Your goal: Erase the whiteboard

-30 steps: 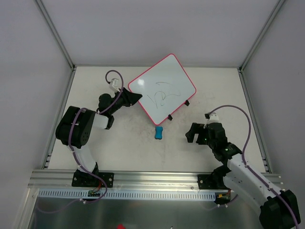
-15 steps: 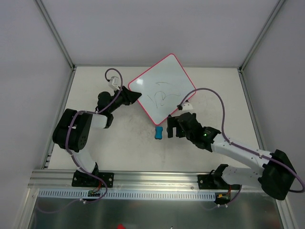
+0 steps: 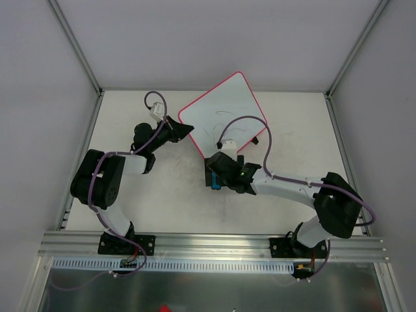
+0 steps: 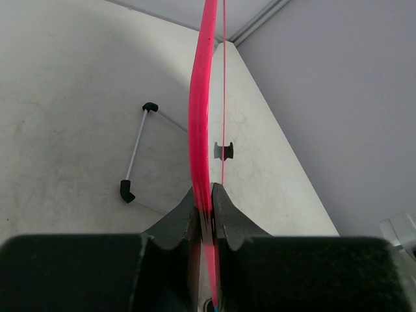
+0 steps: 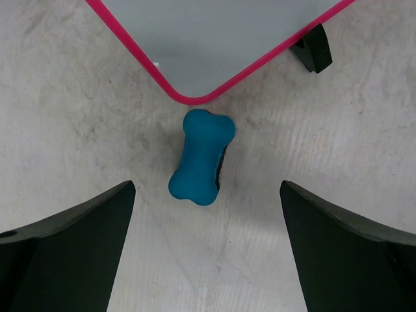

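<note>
The whiteboard (image 3: 224, 110), white with a pink-red rim, lies at the back middle with a dark scribble on it. My left gripper (image 3: 185, 129) is shut on its left corner. In the left wrist view the rim (image 4: 200, 123) runs edge-on between the closed fingers of the left gripper (image 4: 207, 207). The blue bone-shaped eraser (image 5: 200, 158) lies on the table just off the board's near corner (image 5: 195, 97). My right gripper (image 5: 207, 188) hovers over it, wide open and empty. In the top view the right gripper (image 3: 218, 175) covers most of the eraser (image 3: 210, 180).
A black clip (image 5: 312, 53) sits on the board's near right edge. The board's wire stand with black ends (image 4: 135, 153) shows under the board. Metal frame posts stand at the table's back corners. The right arm (image 3: 292, 188) stretches across the table's middle.
My right arm has swung left from the right side to above the eraser. The left gripper has kept its hold and turned the board slightly toward the back.
</note>
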Tool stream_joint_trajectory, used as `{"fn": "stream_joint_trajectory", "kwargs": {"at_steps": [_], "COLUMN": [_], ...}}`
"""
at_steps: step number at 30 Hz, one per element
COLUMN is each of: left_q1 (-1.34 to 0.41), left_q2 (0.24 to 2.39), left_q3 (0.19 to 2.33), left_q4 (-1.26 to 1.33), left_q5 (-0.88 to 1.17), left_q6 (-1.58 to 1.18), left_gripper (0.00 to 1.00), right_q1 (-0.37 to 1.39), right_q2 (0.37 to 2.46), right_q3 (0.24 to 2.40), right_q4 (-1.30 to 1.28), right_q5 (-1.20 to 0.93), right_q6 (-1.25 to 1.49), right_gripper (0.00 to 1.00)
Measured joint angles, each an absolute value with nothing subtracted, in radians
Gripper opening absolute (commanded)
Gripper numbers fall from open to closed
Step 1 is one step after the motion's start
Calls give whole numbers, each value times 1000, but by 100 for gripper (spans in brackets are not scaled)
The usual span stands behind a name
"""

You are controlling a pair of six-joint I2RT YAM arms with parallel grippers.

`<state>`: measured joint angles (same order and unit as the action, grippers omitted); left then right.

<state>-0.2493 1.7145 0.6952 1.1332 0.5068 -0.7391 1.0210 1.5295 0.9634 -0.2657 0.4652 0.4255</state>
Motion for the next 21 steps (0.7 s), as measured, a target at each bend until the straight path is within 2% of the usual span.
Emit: {"fn": "stream_joint_trajectory", "kwargs": {"at_steps": [7, 9, 12, 21], "left_q1": [-248, -248, -248, -248], "left_q2": [1715, 1715, 1715, 1715], "left_q3": [696, 696, 696, 697], "left_q4": [1120, 1119, 1118, 1116], "left_q5": [505, 505, 505, 504], "left_q6": [-743, -743, -743, -743], "left_gripper": [0, 0, 0, 0], "right_q1": [1021, 1021, 1021, 1021], "right_q2": [1612, 1628, 1655, 1730], "right_q3": [994, 994, 996, 1037], "right_q4": [-271, -273, -274, -274], "right_q5": [448, 442, 433, 421], "right_q6": [463, 471, 480, 482], "right_gripper": [85, 76, 69, 63]}}
